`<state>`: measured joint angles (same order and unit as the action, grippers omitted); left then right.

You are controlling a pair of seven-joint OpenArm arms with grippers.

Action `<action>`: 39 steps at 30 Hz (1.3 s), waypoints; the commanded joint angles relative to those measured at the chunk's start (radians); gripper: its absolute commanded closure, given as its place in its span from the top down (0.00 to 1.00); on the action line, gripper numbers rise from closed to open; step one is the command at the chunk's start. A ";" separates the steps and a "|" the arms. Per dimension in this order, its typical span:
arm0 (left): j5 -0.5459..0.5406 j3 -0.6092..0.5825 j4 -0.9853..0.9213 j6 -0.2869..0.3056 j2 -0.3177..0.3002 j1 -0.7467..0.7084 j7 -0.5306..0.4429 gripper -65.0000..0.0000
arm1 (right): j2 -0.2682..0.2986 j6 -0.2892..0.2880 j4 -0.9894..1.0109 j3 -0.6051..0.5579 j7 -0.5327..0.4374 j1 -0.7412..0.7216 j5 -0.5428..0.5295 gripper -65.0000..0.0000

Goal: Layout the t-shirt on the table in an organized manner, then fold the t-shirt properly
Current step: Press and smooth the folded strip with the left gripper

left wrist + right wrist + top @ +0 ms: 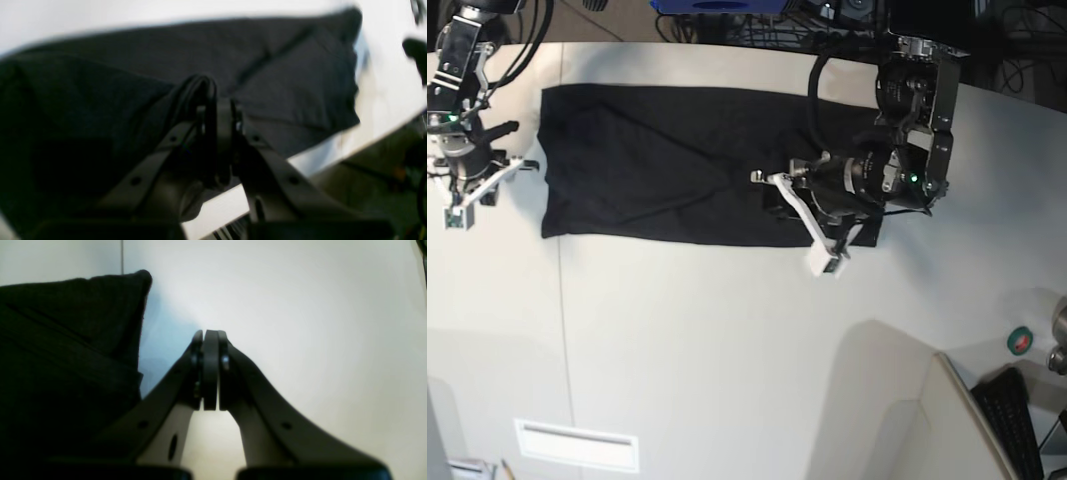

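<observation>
Off-white and smooth, the table (727, 340) carries the t-shirt (657, 165) as a long black band across its far half, folded over with creases showing. At one end the left gripper (217, 110) has its jaws pinched on a bunched fold of the fabric. The right gripper (210, 370) has its jaws pressed together on nothing — it hangs over bare tabletop just beside the shirt's other end.

Dark cables (747, 25) beyond the far edge; keyboard (1017, 420) at lower right.
</observation>
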<state>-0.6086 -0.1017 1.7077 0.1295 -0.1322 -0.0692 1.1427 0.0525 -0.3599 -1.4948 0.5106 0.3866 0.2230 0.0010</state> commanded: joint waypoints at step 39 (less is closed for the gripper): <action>-0.012 0.003 0.065 0.000 -0.007 0.024 -0.013 0.67 | 0.013 0.000 -0.086 0.000 0.031 -0.012 -0.009 0.00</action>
<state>-0.5911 -0.0937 1.7542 0.1265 -0.1448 -0.0620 1.1450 0.0544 -0.3599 -1.5593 0.5102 0.4393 0.2150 0.0017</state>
